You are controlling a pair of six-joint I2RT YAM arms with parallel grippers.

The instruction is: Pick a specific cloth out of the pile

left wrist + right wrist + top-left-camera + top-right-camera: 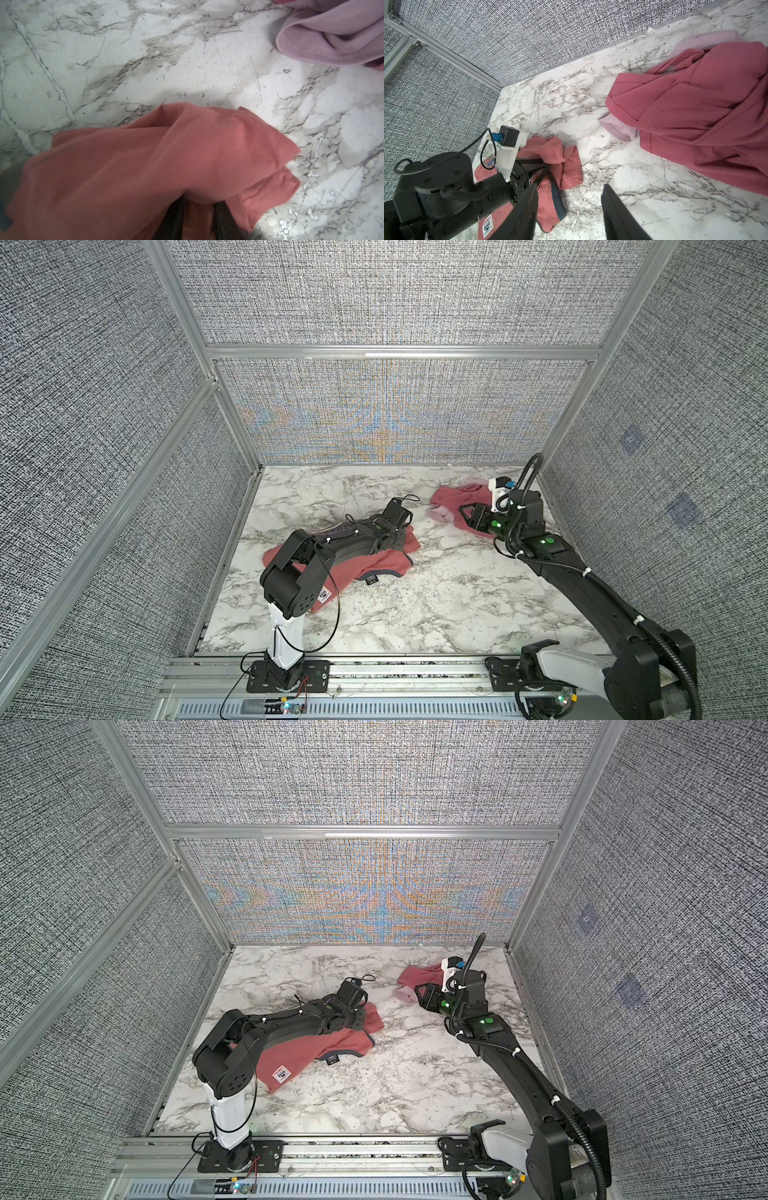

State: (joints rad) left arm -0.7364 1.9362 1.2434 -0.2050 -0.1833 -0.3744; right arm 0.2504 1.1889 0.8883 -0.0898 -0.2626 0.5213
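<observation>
My left gripper (199, 209) is part open on the coral salmon-pink T-shirt with grey-blue trim (365, 572).
My right gripper (571, 187) hangs with fingers apart near the rose-red and pale pink garment pile (695, 104).

Bare marble table (436, 605) wide open across front and middle, clear lane between cloth (361, 568) and pile (446, 497), left arm (332, 545) lying low over cloth, right arm (582, 576) slanting along right side to pile, back wall (395, 427) close behind pile, side wall (623, 448) just beside it
</observation>
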